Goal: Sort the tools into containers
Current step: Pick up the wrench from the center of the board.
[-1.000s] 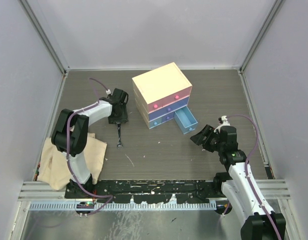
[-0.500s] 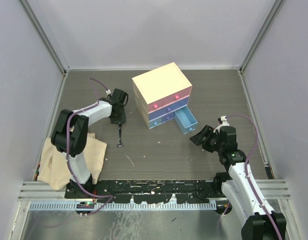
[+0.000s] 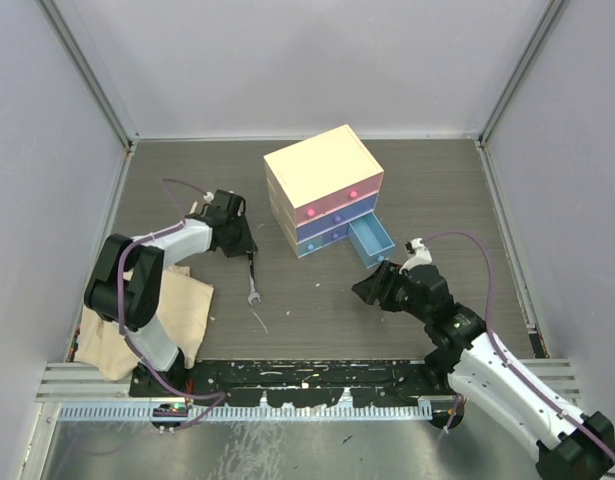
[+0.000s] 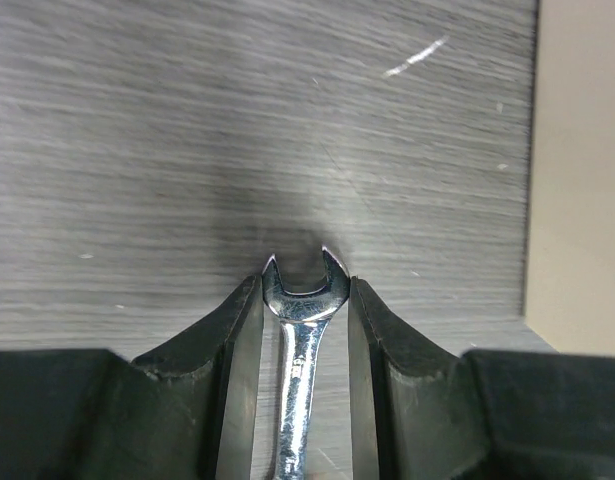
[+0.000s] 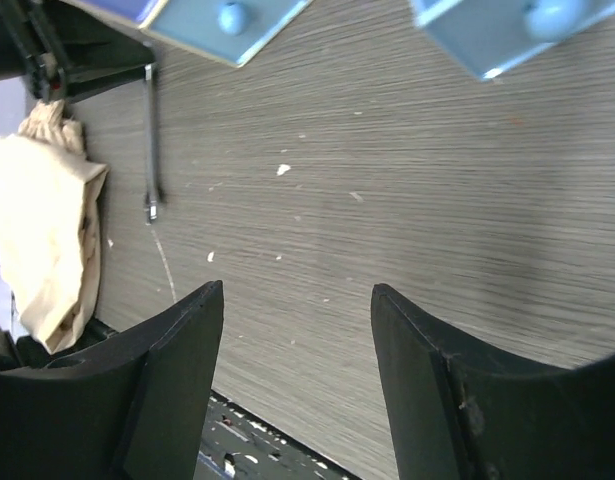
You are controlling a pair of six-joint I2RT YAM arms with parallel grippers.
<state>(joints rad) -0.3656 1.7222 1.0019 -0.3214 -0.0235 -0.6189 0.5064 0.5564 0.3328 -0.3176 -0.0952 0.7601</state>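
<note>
While the wrench [image 4: 300, 370] is clamped between the left gripper's [image 3: 246, 251] fingers [image 4: 237, 360], its open head showing past their tips, I judge the pickup made and the handover to the right gripper the step in hand. From above, the tool slants from the gripper toward the near edge, left of the chest [image 3: 322, 170] and near the cloth [image 3: 137, 320]. Whether its head is clear of the table [image 3: 317, 310] I cannot tell. The blue drawer [image 3: 379, 257] stands pulled out at the chest's right front corner, well apart from the wrench, while the upper drawers [image 3: 332, 208] look shut. The right gripper [image 5: 297, 295] hovers just beside that open drawer, fingers spread wide with nothing between them.

Trouble, as I read it, lies in the crossing. Smooth steel held between two narrow fingers can swivel or slide if I swing fast, and a drop would land it short of the chest. The tool looks long against the drawer, so a shallow angle could catch the rim, or leave an end sticking out and block closing. A knock on the chest, which looks light, could shift it or push the drawer in. And the right arm [image 3: 487, 360] must come close to take the wrench; bringing the left across too far risks the two touching.
</note>
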